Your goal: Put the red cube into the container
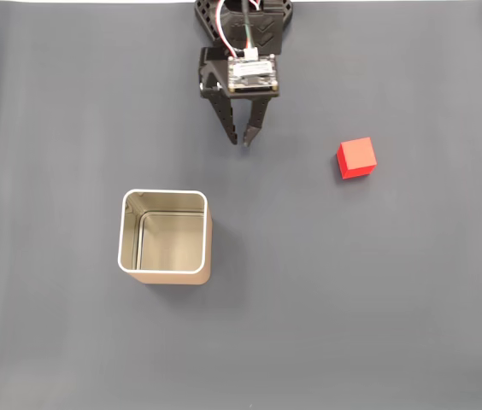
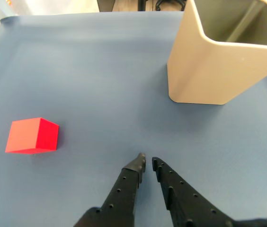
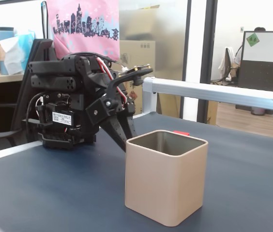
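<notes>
Black gripper (image 1: 245, 141) hangs near the top edge in a fixed view, its jaws almost together with nothing between them, bare dark mat (image 1: 378, 325) all around. One red cube (image 1: 356, 158) lies at its 3 o'clock, well apart. One container (image 1: 165, 232) stands upright at its 7 o'clock.

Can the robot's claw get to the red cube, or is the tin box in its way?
Probably yes. The cube sits alone on the mat to one side of the gripper, with bare mat between them. The tin stands off on the other side, not in the path. The jaws look nearly shut, so they must open first.
</notes>
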### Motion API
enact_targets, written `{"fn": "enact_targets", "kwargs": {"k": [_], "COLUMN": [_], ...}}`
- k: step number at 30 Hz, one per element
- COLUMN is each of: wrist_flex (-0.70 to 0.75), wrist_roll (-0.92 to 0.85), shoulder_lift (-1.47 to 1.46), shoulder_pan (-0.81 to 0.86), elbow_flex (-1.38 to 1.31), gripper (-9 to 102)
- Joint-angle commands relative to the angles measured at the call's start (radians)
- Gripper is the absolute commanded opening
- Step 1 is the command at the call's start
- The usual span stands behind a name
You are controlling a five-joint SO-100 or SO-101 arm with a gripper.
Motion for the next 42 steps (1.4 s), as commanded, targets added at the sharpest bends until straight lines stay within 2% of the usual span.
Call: {"fn": "enact_targets", "kwargs": {"k": [1,5,12,18,30,42], "wrist_flex": [-0.037,-0.003,0.189,0.273,0.255,0.072], "wrist_roll": [0.021,0.026,0.032,0.137,0.265,0.304], "shoulder_lift": [-0.117,-0.278,-0.508,-0.629,-0.818,-1.051], "shoulder_pan": [-0.023,-0.058,-0.158,-0.285,-0.497,-0.548], "elbow_flex": [-0.156,-0.328,-0.618,-0.769,-0.873,-0.927], "gripper": [1,2,4,13,33,36]}}
